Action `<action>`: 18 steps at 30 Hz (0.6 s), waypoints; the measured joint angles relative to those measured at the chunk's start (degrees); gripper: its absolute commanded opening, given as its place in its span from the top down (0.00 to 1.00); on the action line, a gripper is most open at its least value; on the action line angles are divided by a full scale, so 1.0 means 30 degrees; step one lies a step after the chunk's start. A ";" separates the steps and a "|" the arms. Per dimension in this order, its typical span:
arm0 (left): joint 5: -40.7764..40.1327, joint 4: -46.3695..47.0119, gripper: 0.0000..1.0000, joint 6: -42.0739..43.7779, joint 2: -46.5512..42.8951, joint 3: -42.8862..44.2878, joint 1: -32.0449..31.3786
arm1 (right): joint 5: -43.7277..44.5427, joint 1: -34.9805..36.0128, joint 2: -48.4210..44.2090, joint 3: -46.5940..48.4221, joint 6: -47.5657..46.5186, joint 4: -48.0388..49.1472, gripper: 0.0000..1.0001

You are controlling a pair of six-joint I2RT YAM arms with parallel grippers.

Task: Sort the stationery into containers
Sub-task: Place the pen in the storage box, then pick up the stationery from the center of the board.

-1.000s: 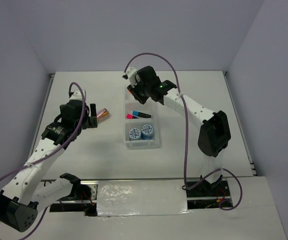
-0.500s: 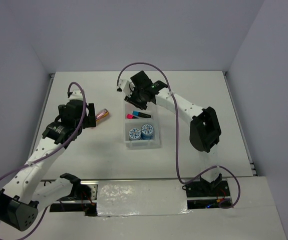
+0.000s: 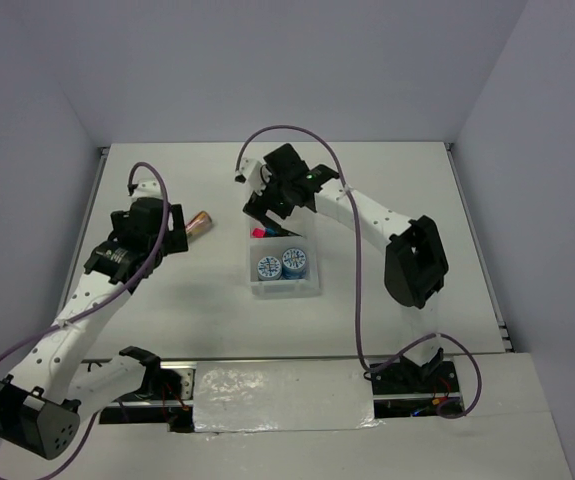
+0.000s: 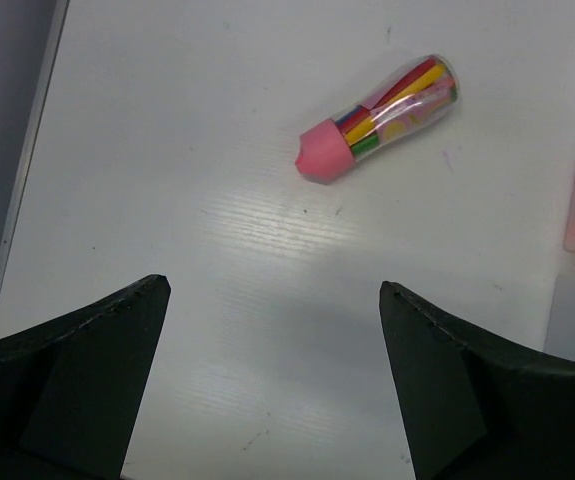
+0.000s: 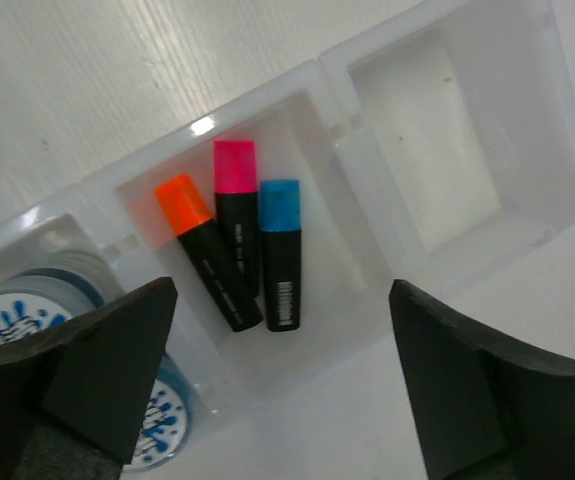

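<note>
Hovering wide apart over the tray (image 5: 557, 200), right gripper (image 5: 282, 290) sits above three markers (image 5: 237, 245) grouped in the middle compartment (image 5: 342, 270).
Left gripper (image 4: 274, 285), wide too, faces pink tube (image 4: 377, 118) left of tray, probably next.

We can read no text anywhere; the faint pale print along the black barrels of the markers (image 5: 237, 245) is too small to make out.

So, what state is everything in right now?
Three markers: capped, lying in the middle compartment of the tray.
Two patterned rolls: in the neighbouring compartment.
Pink-capped tube: capped, lying on the table.
Remaining compartment: empty.
Left gripper: open, empty.
Right gripper: open, empty.
</note>
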 measured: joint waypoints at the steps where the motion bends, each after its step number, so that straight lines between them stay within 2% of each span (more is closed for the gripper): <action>1: -0.0073 -0.0080 0.01 -0.0204 0.0117 0.0029 0.0204 | -0.0313 0.0000 -0.0372 -0.0357 0.0226 0.0299 0.00; 5: -0.0663 -0.0627 0.01 -0.1559 0.0481 0.0204 0.1479 | -0.1916 0.0029 -0.2499 -0.1413 0.1632 0.1392 0.00; 8: -0.0583 -0.0933 0.01 -0.3016 0.0597 0.0386 0.2739 | -0.2076 0.0131 -0.4080 -0.1479 0.3198 0.2688 0.00; 14: 0.1829 -0.0721 0.01 -0.3985 0.2543 0.0918 0.3810 | -0.0933 0.0270 -0.7322 -0.3271 0.5829 0.4721 0.00; 18: 0.4976 0.0546 0.01 -0.2754 0.4787 0.1195 0.3832 | -0.1042 0.0335 -0.9551 -0.5697 0.6419 0.4772 0.00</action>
